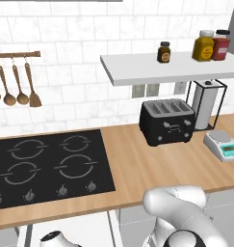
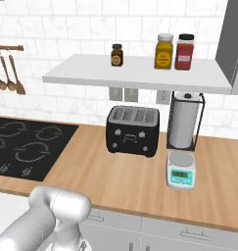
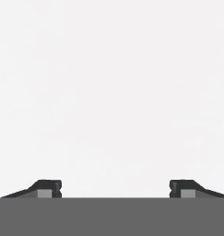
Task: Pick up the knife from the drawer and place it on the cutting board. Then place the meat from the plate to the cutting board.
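White, featureless surface faces the pincer [image 3: 115, 188], its tips spread wide and holding nothing; a blind descent could strike the drawer floor. No knife lies between them, its whereabouts unclear. Well above sit a hob [image 1: 46, 166], black toaster [image 1: 166, 121] and scale [image 2: 181, 170].

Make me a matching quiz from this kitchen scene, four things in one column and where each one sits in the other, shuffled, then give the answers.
Things:
1. black four-slot toaster
2. small white kitchen scale with a green display
3. yellow spice jar with a white lid
4. brown wooden spoons

Places:
A. on the white wall shelf
B. hanging from a rail on the tiled wall
C. on the wooden counter, in front of the paper towel holder
D. on the wooden counter, below the shelf, right of the cooktop

Pairs: 1-D, 2-C, 3-A, 4-B
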You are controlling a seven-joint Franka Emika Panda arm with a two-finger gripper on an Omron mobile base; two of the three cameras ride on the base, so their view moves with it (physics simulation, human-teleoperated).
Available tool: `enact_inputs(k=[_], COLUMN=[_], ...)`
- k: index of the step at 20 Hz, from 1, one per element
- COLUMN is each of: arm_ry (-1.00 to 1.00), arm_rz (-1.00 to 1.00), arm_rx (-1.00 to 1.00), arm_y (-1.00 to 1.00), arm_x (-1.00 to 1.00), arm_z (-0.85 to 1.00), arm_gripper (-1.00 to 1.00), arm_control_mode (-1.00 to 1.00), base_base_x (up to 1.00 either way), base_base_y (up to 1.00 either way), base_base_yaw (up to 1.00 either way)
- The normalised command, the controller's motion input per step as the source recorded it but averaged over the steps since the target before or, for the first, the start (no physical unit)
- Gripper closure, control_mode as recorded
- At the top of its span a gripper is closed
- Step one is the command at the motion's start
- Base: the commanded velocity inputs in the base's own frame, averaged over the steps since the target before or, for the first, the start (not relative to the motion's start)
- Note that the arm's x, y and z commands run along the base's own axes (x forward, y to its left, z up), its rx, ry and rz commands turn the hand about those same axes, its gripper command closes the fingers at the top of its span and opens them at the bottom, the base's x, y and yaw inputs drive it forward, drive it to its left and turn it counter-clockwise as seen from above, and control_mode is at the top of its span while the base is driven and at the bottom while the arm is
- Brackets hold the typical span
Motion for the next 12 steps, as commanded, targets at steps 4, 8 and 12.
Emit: enact_inputs(k=[4,8,12], arm_ry=[-0.18,-0.15,-0.12], arm_rz=[0.02,0.0,0.01], arm_rx=[0.0,0.0,0.0], arm_y=[-0.38,-0.32,-0.25], arm_x=[0.65,0.35,0.16], arm_z=[0.52,0.53,0.5], arm_gripper=[-1.0,-1.0,-1.0], arm_control_mode=[-1.0,-1.0,-1.0], base_base_x=[0.0,0.0,0.0], base_base_y=[0.0,0.0,0.0], base_base_yaw=[0.0,0.0,0.0])
